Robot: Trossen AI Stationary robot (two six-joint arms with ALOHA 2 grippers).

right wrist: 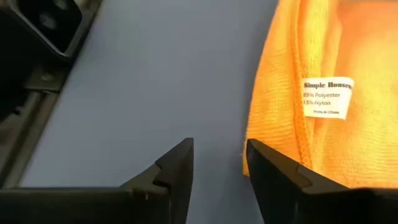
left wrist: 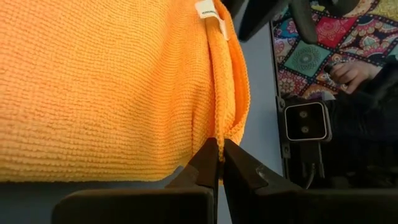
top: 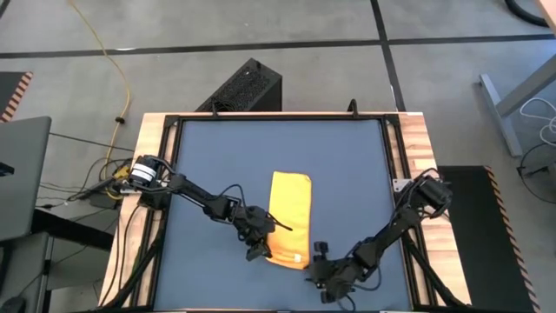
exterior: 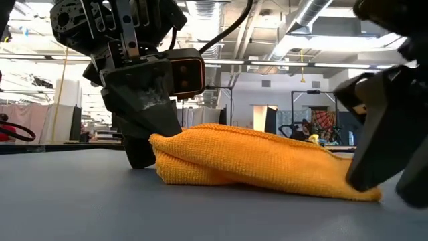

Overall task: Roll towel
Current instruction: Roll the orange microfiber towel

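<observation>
The towel (top: 290, 217) lies folded into a long narrow strip on the dark blue surface (top: 226, 148), a little nearer the front edge than the middle, with its white tag (right wrist: 328, 97) at the front end. By my reading this is the start of the roll: the fold is made, and the arms are taking hold of the near end to begin turning it over.

The left gripper (left wrist: 220, 155) is at the strip's front left corner, its fingers closed to a thin slit on a pinch of the towel's edge. The right gripper (right wrist: 219, 160) sits low by the front right corner, just beside the cloth. Its fingers stand partly apart with only bare surface between them, so it holds nothing.

The next move likely calls for the right gripper to shift onto the hem near the tag and close, so both corners lift together. Then the end should be curled over evenly; a one-sided pull would probably skew the soft cloth.

The surface is framed by pale wooden edging (top: 415, 139) with black rails. Beyond it is grey floor with a yellow cable (top: 113, 65) and a black box (top: 246, 87). The low view shows an open workshop hall behind. In the left wrist view a person's hand (left wrist: 352, 73) rests near patterned fabric (left wrist: 336, 37).
</observation>
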